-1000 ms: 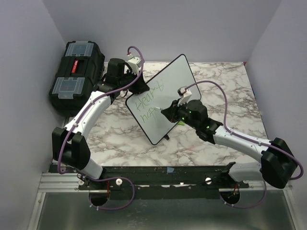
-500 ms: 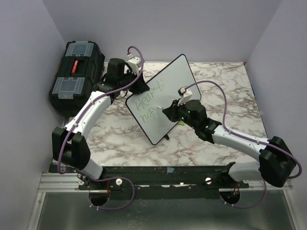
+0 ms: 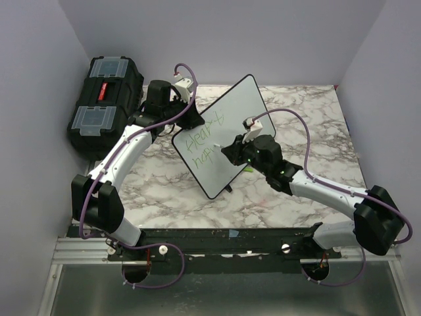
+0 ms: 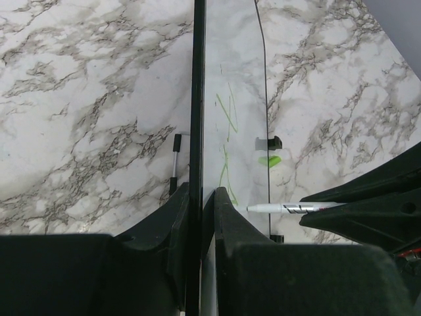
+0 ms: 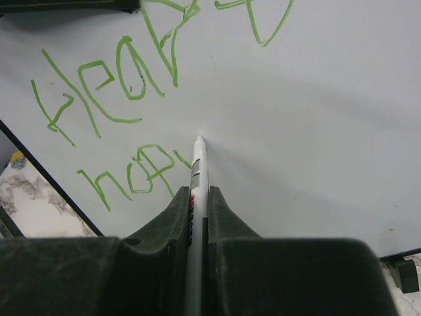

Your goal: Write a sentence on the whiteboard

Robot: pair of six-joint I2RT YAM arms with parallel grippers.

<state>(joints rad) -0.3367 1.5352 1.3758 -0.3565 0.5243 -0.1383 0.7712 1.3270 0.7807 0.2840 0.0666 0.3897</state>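
The whiteboard (image 3: 231, 115) stands tilted on the marble table, and my left gripper (image 3: 190, 121) is shut on its upper left edge. In the left wrist view the board's black edge (image 4: 197, 99) runs between the jaws of the left gripper (image 4: 200, 192). The sentence (image 3: 202, 146) is green handwriting in two lines, large in the right wrist view (image 5: 125, 72). My right gripper (image 5: 198, 192) is shut on a white marker (image 5: 197, 168), whose tip touches the board just right of the second line. From the left wrist the marker (image 4: 289, 208) also shows, meeting the board's face.
A black toolbox (image 3: 105, 99) with clear lid compartments sits at the back left. A green marker cap (image 4: 269, 160) lies on the table beside the board's black foot (image 4: 275, 142). A small black-and-white stick (image 4: 175, 155) lies behind the board. Grey walls close in on three sides.
My right gripper with the marker has edged slightly across the board. The left arm and the board have stayed still.
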